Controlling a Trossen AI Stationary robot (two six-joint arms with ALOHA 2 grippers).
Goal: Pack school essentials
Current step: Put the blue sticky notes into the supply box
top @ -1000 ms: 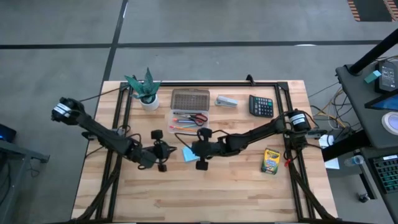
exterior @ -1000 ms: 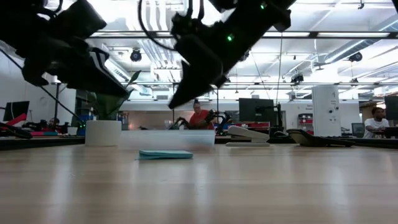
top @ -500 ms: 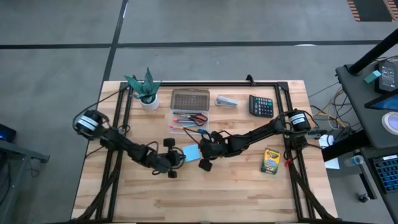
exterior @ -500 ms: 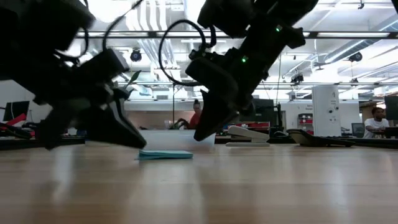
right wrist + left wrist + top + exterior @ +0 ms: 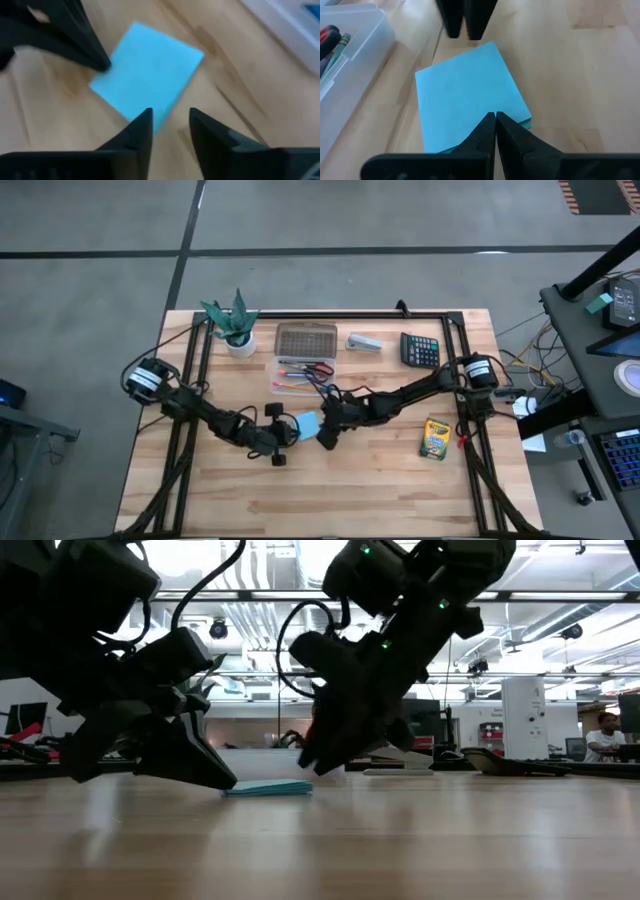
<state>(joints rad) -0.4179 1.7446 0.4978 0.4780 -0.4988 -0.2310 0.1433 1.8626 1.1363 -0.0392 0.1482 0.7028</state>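
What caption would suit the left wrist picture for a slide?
Left gripper, fingers shut, touches one edge of the light-blue notepad lying flat on the wooden table; right gripper hovers over the opposite edge.

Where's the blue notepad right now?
In the high view the notepad lies flat on the table near its centre, between the left gripper and right gripper, just in front of the clear stationery tray.

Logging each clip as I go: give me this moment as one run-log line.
left pincer: shut, tips at notepad edge | right pincer: open, over opposite edge | notepad: flat on table, not lifted | crayon box: untouched
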